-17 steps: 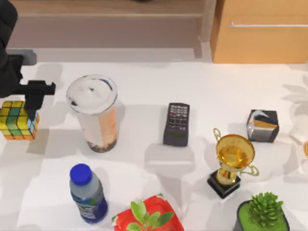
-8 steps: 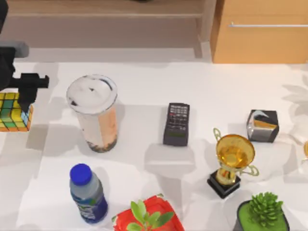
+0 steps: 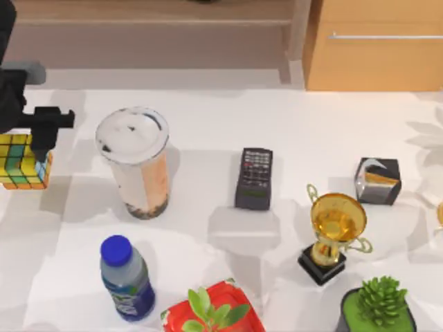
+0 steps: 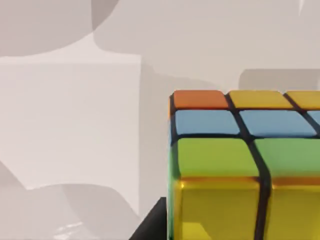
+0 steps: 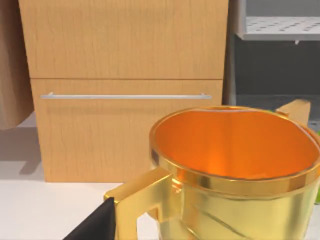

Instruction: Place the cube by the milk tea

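Observation:
The cube (image 3: 21,164), with yellow, green, orange and blue squares, hangs over the table's far left. My left gripper (image 3: 39,143) is shut on it from above. Close up in the left wrist view, the cube (image 4: 240,160) appears above the white tabletop. The milk tea (image 3: 135,162), a tall clear cup with a white lid and dark pearls at the bottom, stands upright to the right of the cube with a gap between them. My right arm is parked at the right, and its wrist view looks past a gold trophy cup (image 5: 235,170).
A blue-capped bottle (image 3: 126,278) stands in front of the milk tea. A remote (image 3: 255,178), a gold trophy (image 3: 336,235) and a dark box (image 3: 378,181) sit to the right. Two potted plants (image 3: 211,312) (image 3: 377,304) line the front edge. A wooden cabinet (image 3: 374,45) stands behind.
My left gripper carried the cube up and toward the left edge, then shifted it slightly back to the right. Nothing else moved.

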